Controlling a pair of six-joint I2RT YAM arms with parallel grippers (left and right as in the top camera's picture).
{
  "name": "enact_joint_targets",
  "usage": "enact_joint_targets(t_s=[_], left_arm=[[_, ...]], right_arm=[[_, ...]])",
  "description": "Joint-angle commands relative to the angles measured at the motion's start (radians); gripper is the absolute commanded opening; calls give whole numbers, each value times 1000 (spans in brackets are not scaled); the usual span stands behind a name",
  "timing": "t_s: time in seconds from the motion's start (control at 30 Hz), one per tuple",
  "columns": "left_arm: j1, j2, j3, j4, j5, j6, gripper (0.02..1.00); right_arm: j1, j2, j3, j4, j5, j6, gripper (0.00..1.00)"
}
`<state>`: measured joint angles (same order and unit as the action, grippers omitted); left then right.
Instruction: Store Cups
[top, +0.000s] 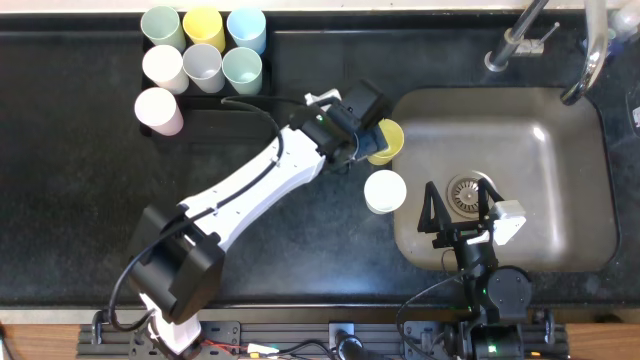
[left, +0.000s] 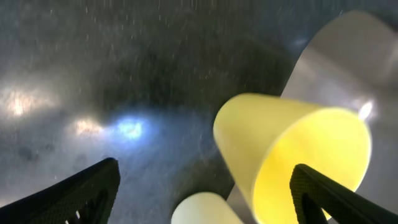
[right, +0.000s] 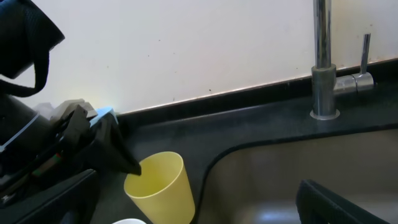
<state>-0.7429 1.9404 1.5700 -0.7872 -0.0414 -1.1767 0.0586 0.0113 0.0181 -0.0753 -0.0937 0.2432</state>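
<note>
I see the left gripper (top: 368, 140) at the left rim of the sink (top: 540, 130), fingers spread wide; the yellow cup (left: 292, 155) sits between them, unclamped; a white cup (top: 385, 190) stands near it. My right gripper (top: 462, 212) hangs over the basin, fingers apart.

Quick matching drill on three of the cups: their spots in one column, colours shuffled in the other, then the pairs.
Column one:
1. gripper cup, at the left gripper
2. sink-edge cup, untouched, by the sink
3. tray cup, in the front-left place of the tray

Column two:
a. pink
b. yellow
c. white

Pairs: 1-b, 2-c, 3-a
</note>
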Motion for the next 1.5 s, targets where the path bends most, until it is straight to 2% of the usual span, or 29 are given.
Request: enact_joint_targets(t_s=[0.03, 0.33, 0.4, 0.43, 0.47, 0.5, 0.57, 0.6, 0.87, 1.03, 1.27, 1.4, 1.5], left_arm=[[11, 32, -1, 16, 7, -2, 890], [11, 52, -1, 21, 41, -3, 890], [11, 52, -1, 24, 39, -3, 842], [11, 52, -1, 27, 39, -3, 713], [13, 52, -1, 29, 37, -3, 450], [14, 52, -1, 32, 36, -3, 283], [19, 52, -1, 43, 29, -2, 110], [21, 52, -1, 48, 26, -2, 53], [66, 13, 33, 14, 9, -2, 36], [155, -115, 50, -98, -40, -3, 36], [444, -270, 50, -301, -38, -3, 38], [627, -255, 46, -383, 29, -2, 38], [694, -221, 46, -401, 48, -1, 38]], right_arm=[[-6, -7, -13, 7, -2, 4, 998], [-6, -7, -13, 7, -3, 4, 998], [-6, -7, -13, 7, -3, 4, 998], [-6, -7, -13, 7, -3, 4, 996], [-6, -7, -13, 7, -3, 4, 996], [-6, -7, -13, 7, -3, 4, 996], [-6, -7, -13, 7, -2, 4, 998], [-6, -7, -13, 7, -3, 4, 998], [-6, -7, -13, 7, -3, 4, 998], [-6, -7, -13, 7, -3, 4, 998], [-6, -7, -13, 7, -3, 4, 998], [-6, -7, -13, 7, -3, 4, 998], [-6, -7, -13, 7, -3, 4, 996]])
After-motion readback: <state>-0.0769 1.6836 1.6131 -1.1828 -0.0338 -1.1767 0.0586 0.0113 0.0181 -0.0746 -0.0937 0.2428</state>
